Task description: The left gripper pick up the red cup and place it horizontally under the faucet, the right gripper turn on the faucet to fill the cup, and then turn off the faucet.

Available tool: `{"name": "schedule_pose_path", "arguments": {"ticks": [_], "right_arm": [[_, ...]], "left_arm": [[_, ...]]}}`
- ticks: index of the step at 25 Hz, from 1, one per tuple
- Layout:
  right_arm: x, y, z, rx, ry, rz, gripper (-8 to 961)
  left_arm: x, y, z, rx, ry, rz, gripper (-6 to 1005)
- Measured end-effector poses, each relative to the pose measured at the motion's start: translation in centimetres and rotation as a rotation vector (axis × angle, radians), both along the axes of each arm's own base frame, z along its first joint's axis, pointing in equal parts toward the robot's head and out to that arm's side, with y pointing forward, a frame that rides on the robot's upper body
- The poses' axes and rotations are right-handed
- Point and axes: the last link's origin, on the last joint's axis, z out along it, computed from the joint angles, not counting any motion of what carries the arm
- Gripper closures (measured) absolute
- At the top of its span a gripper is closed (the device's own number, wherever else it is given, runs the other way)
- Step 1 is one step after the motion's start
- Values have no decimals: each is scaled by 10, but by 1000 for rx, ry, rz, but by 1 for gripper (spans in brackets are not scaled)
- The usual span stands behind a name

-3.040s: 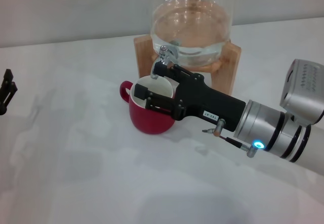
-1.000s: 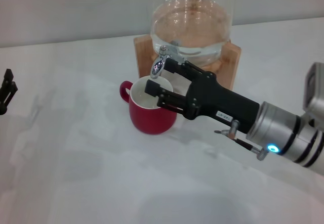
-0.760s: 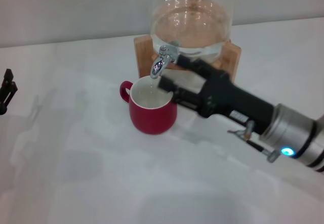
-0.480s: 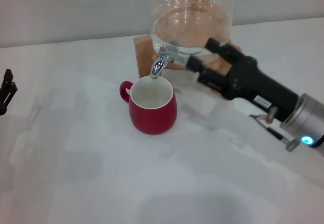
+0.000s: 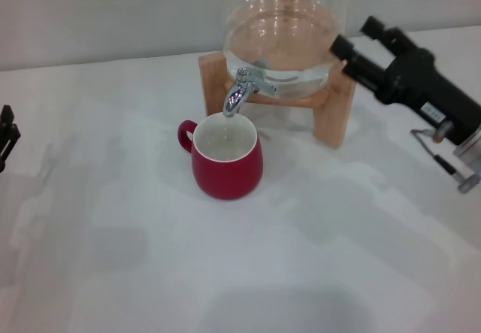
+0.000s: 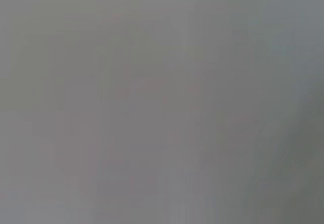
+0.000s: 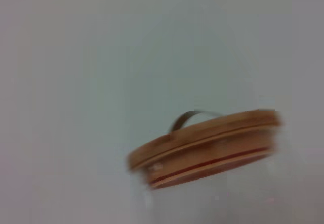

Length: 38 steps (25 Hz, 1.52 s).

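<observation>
Red cup (image 5: 226, 155) stands under faucet (image 5: 242, 91); right gripper (image 5: 364, 45) empty, apart.

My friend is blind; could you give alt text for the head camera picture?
A red cup stands upright on a white table under a chrome faucet on a glass jar. The right hand hangs beside the jar; the left hand sits at the picture's left edge.

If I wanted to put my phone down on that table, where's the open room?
The near half of the white table, in front of the red cup, lies bare, as does the stretch between the cup and the left gripper. It is crowded at the back: faucet, glass jar, wooden stand and right gripper.
</observation>
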Motion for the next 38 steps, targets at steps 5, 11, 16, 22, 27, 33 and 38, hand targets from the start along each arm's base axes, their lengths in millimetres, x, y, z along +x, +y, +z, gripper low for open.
{"name": "schedule_pose_path", "arguments": {"ticks": [5, 11, 16, 22, 27, 33, 38], "right_arm": [[14, 4, 13, 53, -3, -58, 93], [33, 10, 32, 148, -19, -141, 93], [43, 12, 45, 213, -35, -191, 92], [56, 13, 57, 269, -44, -259, 91], [64, 9, 62, 299, -64, -287, 90], [71, 4, 64, 318, -80, -306, 89], [72, -4, 62, 341, -63, -313, 89]], "left_arm": [[-1, 0, 1, 8, -5, 7, 127], [-5, 0, 7, 35, -21, 29, 127], [-10, 0, 13, 72, -46, 59, 127], [-19, 0, 24, 138, -92, 115, 127], [-26, -4, 29, 168, -108, 141, 127], [-36, -13, 37, 214, -128, 171, 127], [-39, -19, 40, 235, -136, 179, 127]]}}
